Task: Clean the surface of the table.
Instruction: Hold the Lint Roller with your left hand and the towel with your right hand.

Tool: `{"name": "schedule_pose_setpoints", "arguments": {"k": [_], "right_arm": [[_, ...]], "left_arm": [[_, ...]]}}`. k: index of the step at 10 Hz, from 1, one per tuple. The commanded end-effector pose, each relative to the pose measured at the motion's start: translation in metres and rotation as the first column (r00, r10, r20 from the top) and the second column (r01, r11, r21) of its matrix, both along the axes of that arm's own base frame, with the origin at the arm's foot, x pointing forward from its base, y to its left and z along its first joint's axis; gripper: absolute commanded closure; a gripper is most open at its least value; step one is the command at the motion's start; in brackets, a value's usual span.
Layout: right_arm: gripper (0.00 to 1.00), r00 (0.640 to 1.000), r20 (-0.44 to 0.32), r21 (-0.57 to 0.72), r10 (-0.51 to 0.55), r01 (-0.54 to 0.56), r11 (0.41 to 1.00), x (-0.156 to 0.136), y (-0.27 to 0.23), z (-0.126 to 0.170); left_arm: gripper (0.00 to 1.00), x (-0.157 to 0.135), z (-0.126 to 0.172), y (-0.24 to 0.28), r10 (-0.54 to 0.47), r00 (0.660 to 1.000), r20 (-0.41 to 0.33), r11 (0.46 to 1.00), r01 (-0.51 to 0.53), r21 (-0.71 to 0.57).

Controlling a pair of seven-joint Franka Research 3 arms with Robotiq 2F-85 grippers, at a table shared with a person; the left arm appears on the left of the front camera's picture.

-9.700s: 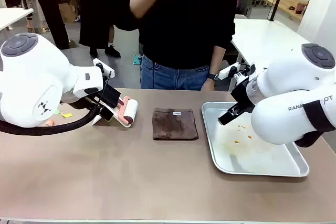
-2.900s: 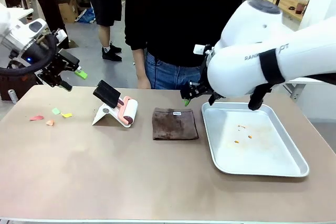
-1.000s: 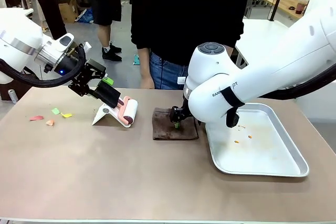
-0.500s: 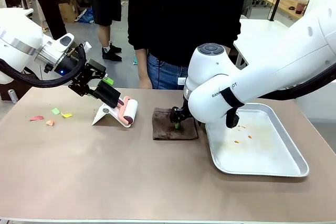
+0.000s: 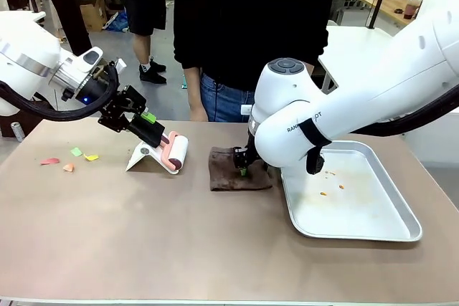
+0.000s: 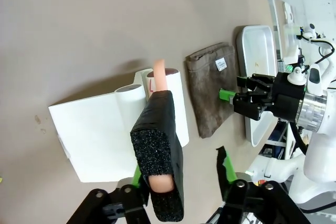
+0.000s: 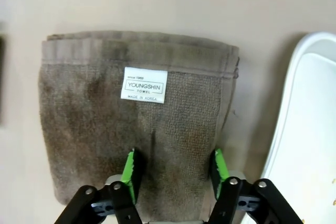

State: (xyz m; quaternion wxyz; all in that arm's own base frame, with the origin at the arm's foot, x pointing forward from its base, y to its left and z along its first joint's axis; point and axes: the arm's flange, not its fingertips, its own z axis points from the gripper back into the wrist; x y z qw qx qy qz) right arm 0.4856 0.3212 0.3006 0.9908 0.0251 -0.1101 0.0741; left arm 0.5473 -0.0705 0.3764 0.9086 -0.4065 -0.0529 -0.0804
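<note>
Task surface: the large rectangular table with a matte beige-brown top (image 5: 179,249) spans the front view from 9 to 3 o'clock and runs down to 6 o'clock.
Left gripper: the left gripper (image 6: 179,163) straddles the black foam handle (image 6: 157,150) of a lint roller. One green pad lies against the handle and the other stands apart from it, so the jaws are partway wide and not clamped.
Lint roller: the white sticky roll with a pink core (image 5: 176,154) rests on a white folded stand (image 5: 142,157), at 9 o'clock of the towel.
Right gripper: the right gripper (image 7: 174,166) has its tips down on the towel's middle. The pads stand moderately apart, and the cloth between them is nearly flat with one faint crease.
Towel: the brown folded terry towel (image 5: 229,177) lies mid-table, its white sewn label (image 7: 144,85) toward 12 o'clock of the pads.
Tray: the shiny silver metal tray (image 5: 373,213) sits just beside the towel at 3 o'clock, with small orange specks (image 5: 323,193) on its floor.
Scraps: small coloured paper scraps (image 5: 91,156) lie on the tabletop at 9 o'clock of the roller stand.
Person: a person in a black top and jeans (image 5: 251,26) stands at 12 o'clock, behind the table's far edge.
</note>
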Motion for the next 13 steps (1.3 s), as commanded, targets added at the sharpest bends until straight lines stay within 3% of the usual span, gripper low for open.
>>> {"name": "schedule_pose_setpoints", "arguments": {"k": [1,2,3,4,10,13], "right_arm": [[1.0,1.0,-0.008,-0.003,-0.025,0.025,1.0,0.003,0.004,-0.005],[0.87,1.0,-0.008,-0.002,-0.023,0.023,1.0,0.003,0.004,-0.005],[0.96,1.0,-0.01,0.001,-0.021,0.021,1.0,0.003,0.004,-0.005],[1.0,1.0,-0.009,0.001,-0.018,0.018,1.0,0.003,0.005,-0.005],[1.0,1.0,-0.002,0.022,-0.017,0.017,1.0,0.003,0.004,-0.002],[1.0,0.999,-0.019,0.201,-0.037,0.041,0.979,0.004,-0.03,0.046]], "left_arm": [[1.0,-0.002,-0.001,-0.003,-0.005,1.0,0.02,1.0,0.005,-0.025],[1.0,-0.003,0.0,-0.003,-0.001,1.0,0.025,1.0,0.002,-0.027],[0.96,-0.003,0.002,-0.004,0.002,1.0,0.031,1.0,-0.001,-0.025],[1.0,-0.004,0.003,-0.003,0.005,0.999,0.036,1.0,-0.004,-0.028],[1.0,-0.009,0.012,-0.006,0.016,0.998,0.059,0.999,-0.014,-0.041],[1.0,-0.02,0.037,0.003,0.071,0.995,0.073,0.994,-0.065,-0.091]]}}
